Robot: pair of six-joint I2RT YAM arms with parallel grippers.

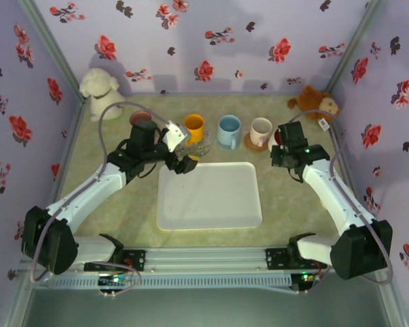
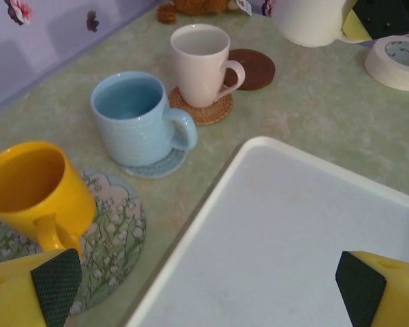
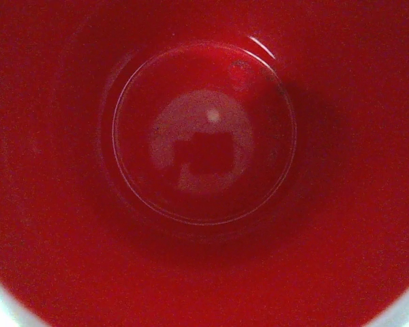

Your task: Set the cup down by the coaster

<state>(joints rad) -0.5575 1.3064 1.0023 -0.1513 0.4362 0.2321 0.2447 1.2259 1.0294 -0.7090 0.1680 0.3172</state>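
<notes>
Right wrist view: red cup [image 3: 204, 163] interior, right end effector [image 1: 281, 138] clenched on it; left end effector [image 2: 208, 286] released.

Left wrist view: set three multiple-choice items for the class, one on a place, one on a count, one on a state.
1. The blue mug stands on: A a book; B a blue coaster; C a plate.
2. Mugs on coasters: A one; B three; C five.
3. The left gripper is: A open; B shut on a spoon; C shut on a cloth.
Key: B, the coaster's rim shows beneath it; B, the yellow mug, blue mug and white mug each have one; A, its jaws stand wide apart, empty.
</notes>
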